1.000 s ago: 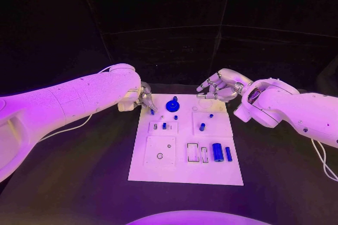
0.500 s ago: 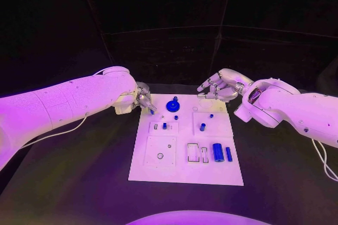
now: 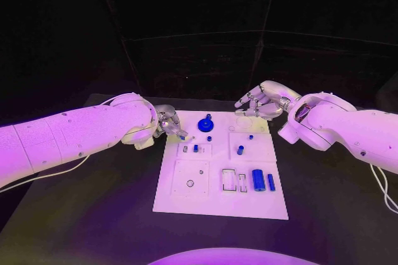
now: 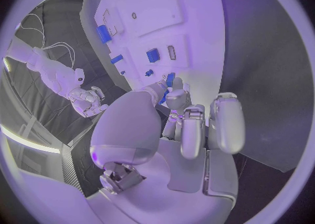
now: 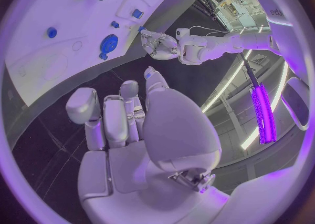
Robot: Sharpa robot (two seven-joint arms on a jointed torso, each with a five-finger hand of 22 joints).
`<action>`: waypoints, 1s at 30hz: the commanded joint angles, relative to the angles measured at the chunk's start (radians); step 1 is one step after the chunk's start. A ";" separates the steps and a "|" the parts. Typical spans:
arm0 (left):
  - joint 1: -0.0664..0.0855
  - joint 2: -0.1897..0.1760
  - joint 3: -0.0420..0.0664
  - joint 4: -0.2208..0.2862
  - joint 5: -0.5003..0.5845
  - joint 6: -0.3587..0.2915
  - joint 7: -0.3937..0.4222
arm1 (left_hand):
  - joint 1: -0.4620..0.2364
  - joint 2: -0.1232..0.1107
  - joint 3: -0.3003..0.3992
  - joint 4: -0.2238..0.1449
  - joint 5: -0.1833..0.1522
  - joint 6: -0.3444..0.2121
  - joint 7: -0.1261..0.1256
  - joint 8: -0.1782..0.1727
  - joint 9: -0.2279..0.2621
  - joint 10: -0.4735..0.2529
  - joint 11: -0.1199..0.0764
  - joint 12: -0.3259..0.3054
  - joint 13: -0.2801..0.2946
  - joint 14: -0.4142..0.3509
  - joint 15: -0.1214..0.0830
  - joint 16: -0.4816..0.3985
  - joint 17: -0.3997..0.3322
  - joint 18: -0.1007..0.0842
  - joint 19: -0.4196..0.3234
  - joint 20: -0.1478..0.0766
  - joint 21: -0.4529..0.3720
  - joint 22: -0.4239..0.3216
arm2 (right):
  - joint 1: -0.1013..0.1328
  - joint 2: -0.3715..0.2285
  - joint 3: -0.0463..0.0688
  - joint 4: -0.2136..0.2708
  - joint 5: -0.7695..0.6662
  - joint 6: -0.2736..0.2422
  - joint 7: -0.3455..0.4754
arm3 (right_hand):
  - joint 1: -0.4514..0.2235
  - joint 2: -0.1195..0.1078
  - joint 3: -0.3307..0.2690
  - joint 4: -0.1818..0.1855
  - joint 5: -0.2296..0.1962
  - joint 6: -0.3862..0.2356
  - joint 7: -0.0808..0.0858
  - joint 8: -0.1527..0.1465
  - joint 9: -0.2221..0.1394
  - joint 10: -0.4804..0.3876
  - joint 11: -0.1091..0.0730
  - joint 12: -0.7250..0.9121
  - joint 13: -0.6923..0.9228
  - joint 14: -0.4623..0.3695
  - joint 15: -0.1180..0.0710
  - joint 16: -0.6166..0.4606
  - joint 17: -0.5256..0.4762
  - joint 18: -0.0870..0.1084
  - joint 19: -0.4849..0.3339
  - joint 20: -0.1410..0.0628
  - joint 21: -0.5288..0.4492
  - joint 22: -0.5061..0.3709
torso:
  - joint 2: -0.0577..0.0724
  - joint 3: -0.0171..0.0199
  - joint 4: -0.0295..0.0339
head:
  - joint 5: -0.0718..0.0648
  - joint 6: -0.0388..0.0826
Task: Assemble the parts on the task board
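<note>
Fingers of the left hand pinch a small blue part at the task board's far left corner, held a little higher than a second ago. Beyond the board's far right corner, the right hand stays put, fingers curled in on nothing.

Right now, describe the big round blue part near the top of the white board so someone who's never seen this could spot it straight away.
Start at the white task board lying in the middle of the black table. Go to its far end, between the two hands, where the round blue part sits slightly toward the left hand. It is a wide disc with a small knob behind it, much broader than the slim blue pegs and cylinders nearer the robot.
</note>
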 commanded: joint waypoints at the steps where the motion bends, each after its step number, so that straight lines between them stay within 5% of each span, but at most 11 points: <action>1: -0.007 -0.010 0.000 0.022 -0.018 -0.074 0.033 | 0.004 -0.008 0.110 -0.106 0.004 0.004 -0.005 0.004 0.001 0.008 0.001 0.003 0.001 0.104 -0.009 0.003 0.263 -0.007 0.008 0.002 0.006 0.001 | 0.002 0.001 0.001 -0.001 -0.001 0.006 0.008 | 0.001 0.009 -0.005 0.001 0.005 -0.004 0.002 0.005 0.000 -0.006 -0.002 -0.003 -0.001 0.018 -0.003 -0.006 -0.001 0.012 -0.008 -0.002 -0.006 -0.001 | 0.000 -0.0005 0.0020 | -0.001 -0.001; 13: -0.034 -0.026 0.000 0.059 -0.024 -0.060 0.024 | 0.000 -0.012 0.123 -0.108 0.004 0.005 -0.006 0.005 0.002 0.012 0.001 0.004 0.003 0.104 -0.010 0.003 0.263 -0.007 0.008 0.001 0.007 0.002 | 0.002 0.005 0.000 -0.005 -0.001 0.008 0.010 | 0.001 0.009 -0.005 0.001 0.005 -0.004 0.002 0.005 0.000 -0.006 -0.002 -0.003 -0.001 0.018 -0.003 -0.006 -0.001 0.012 -0.008 -0.002 -0.006 -0.001 | 0.001 0.0001 0.0014 | -0.002 -0.006; 30: -0.043 -0.024 -0.001 0.065 -0.024 0.006 -0.001 | -0.002 -0.014 0.127 -0.109 0.004 0.005 -0.006 0.006 0.002 0.011 0.001 0.003 0.001 0.104 -0.010 0.003 0.263 -0.007 0.008 0.001 0.005 0.000 | 0.002 0.007 0.000 -0.006 -0.001 0.010 0.011 | 0.000 0.010 -0.006 0.002 0.005 -0.003 0.002 0.005 0.000 -0.006 -0.002 -0.002 -0.001 0.018 -0.003 -0.005 0.000 0.012 -0.008 -0.002 -0.007 -0.002 | 0.001 0.0004 0.0007 | -0.002 -0.009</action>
